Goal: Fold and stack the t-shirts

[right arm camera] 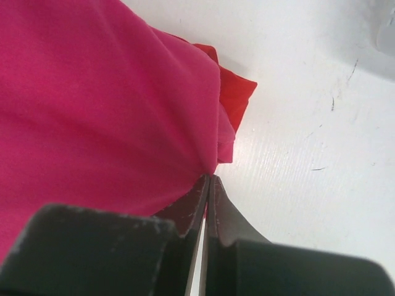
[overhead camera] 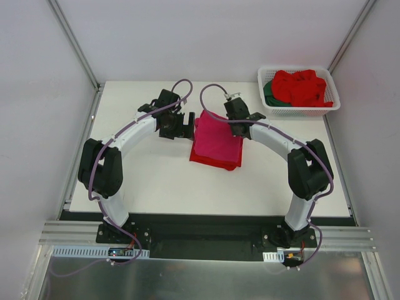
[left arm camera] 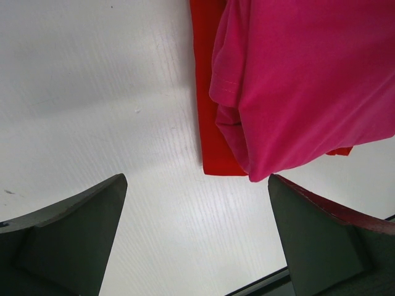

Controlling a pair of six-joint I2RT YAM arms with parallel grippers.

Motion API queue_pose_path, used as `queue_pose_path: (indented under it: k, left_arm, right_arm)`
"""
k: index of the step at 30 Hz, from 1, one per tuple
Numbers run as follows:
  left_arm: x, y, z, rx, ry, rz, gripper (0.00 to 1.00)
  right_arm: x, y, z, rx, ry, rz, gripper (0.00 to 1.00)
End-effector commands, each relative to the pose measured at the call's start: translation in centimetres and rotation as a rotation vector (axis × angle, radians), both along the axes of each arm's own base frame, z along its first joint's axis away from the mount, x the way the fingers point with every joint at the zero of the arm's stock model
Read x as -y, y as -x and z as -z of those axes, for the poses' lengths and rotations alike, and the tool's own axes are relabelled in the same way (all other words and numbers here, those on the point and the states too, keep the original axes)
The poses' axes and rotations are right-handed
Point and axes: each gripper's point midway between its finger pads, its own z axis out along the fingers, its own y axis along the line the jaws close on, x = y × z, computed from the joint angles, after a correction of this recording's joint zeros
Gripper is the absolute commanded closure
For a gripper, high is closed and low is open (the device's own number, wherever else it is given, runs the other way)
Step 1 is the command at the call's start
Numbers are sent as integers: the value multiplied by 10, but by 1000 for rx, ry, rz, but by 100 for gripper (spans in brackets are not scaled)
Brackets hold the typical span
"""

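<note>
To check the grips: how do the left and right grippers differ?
The left gripper is open and empty; the right gripper is shut on the pink shirt. The left gripper is at the shirt's left side, the right gripper at its right side. Both are black.

Magenta-pink t-shirt: I am seeing plain magenta-pink all over, with hem stitching in the same shade.
Red t-shirt: it is showing plain bright red along its exposed edges.
Basket: it is reading as white slotted plastic.
Red t-shirts: they are showing plain bright red.
Green t-shirt: it is showing dark green.
Table: it is reading white, with a few faint dark scuffs.
Left fingers: mine are showing dark grey, one carrying a reddish sheen along its edge.
Right fingers: mine are showing black.
Left arm and right arm: mine are showing white shells and black joints.
Cables: they are showing purple.
</note>
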Motion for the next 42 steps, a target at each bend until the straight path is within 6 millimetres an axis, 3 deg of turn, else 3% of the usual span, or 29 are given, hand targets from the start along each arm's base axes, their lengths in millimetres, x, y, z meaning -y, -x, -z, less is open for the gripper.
queue_pose_path:
  k: [1, 11, 24, 25, 27, 29, 34, 42]
  left_arm:
    - [6, 3, -1, 4, 10, 32, 1]
    - [5, 5, 1, -1, 6, 32, 1]
    - [3, 6, 1, 4, -2, 32, 1]
    - [3, 6, 1, 3, -1, 31, 1]
    - [3, 6, 3, -1, -2, 31, 1]
    - [3, 6, 2, 0, 0, 34, 1]
    - [6, 6, 2, -5, 10, 39, 1]
    - [6, 6, -2, 2, 13, 36, 1]
  right_arm:
    - [11, -5, -35, 78, 31, 33, 99]
    - [15, -10, -12, 42, 75, 41, 99]
    - [2, -19, 29, -13, 59, 15, 96]
    - [2, -19, 30, -13, 62, 17, 93]
    - [5, -18, 30, -11, 68, 32, 62]
    - [8, -16, 25, 8, 60, 40, 4]
    - [18, -9, -3, 98, 28, 86, 4]
    - [-6, -8, -25, 201, -109, -2, 4]
